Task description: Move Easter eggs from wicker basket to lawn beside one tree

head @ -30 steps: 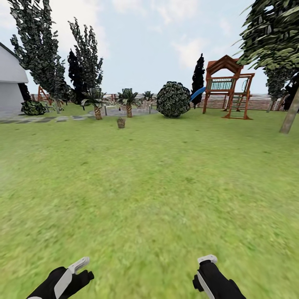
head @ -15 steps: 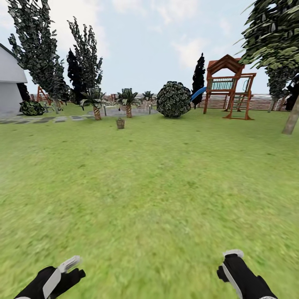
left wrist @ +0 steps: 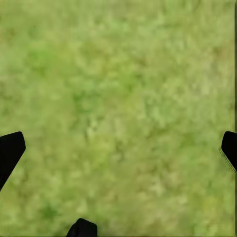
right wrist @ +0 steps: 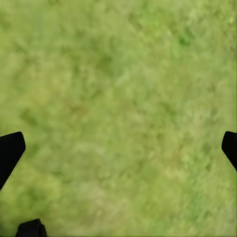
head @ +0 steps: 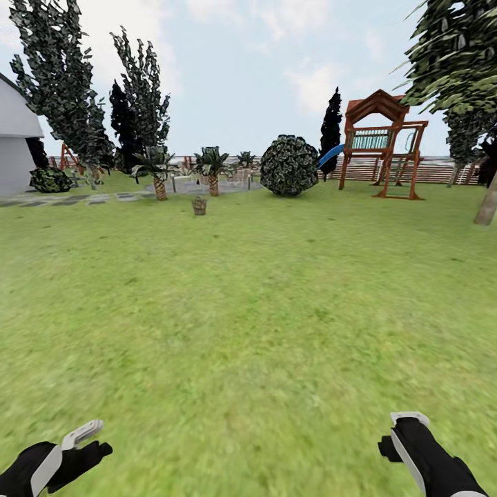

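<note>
Left claw (head: 86, 442) low in head view at 7 o'clock: black body, one grey finger (head: 81, 433) raised. In left wrist view, black fingertips (left wrist: 11, 150) at opposite frame edges, spread wide, holding nothing; blurred grass between them. Right claw (head: 400, 435) low in head view at 5 o'clock, grey-capped finger (head: 408, 418) pointing up-field. In right wrist view, fingertips (right wrist: 11, 148) likewise far apart, gripping nothing, over bare grass.

Outward from both claws: lawn (head: 262, 310), wide, flat, mottled green, running to a distant fence (head: 431, 170). Wicker basket (head: 199, 205) far off at 11 o'clock in head view, small, grey-brown, standing upright on the grass, well apart from both claws. Basket contents too small to tell. Behind basket: two short palms (head: 212, 169) and a paved patch. Round bush (head: 288, 165) at 12 o'clock. Wooden play tower (head: 383, 145) with blue slide (head: 329, 154) at 1 o'clock. Tree (head: 486, 200) with leaning bark trunk at 3 o'clock edge, canopy overhead at 2 o'clock. Narrow dark trees (head: 62, 90) and a white building (head: 17, 145) at 10 o'clock. Wrist views: grass and fingertips, no horizon.
</note>
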